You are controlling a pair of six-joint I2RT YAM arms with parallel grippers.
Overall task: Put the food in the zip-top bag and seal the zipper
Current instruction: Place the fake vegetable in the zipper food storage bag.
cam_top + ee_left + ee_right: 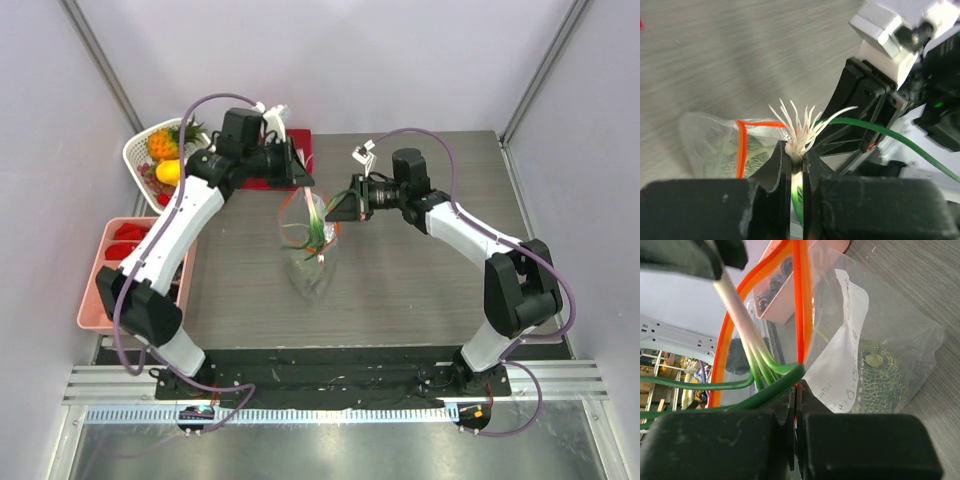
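Zip-top bag (316,272) mid-table, propped upright, melon (879,376) sits in its bottom. Right gripper (796,391) at bag mouth, jaws pinched tight on rim by zipper (802,300), likely to hold mouth up and open for loading. Left gripper (796,159) just above bag mouth, clamped on green onion (801,131) at root end. Stalk passes through zipper loop, looks mid-insertion. Basket (132,152) with more fruit far left of bag.

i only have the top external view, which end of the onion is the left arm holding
Observer: The left jaws are shut on the white root end of the long-leafed green toy onion; its roots fan out just past them.
Operator: anything in the bag already
Observer: Yes, a round green netted toy melon sits inside the clear crinkly plastic zip-top bag.
Operator: is the mouth open
Observer: The orange-red zipper strip gapes in a loop, with the onion's pale stalk passing through it.
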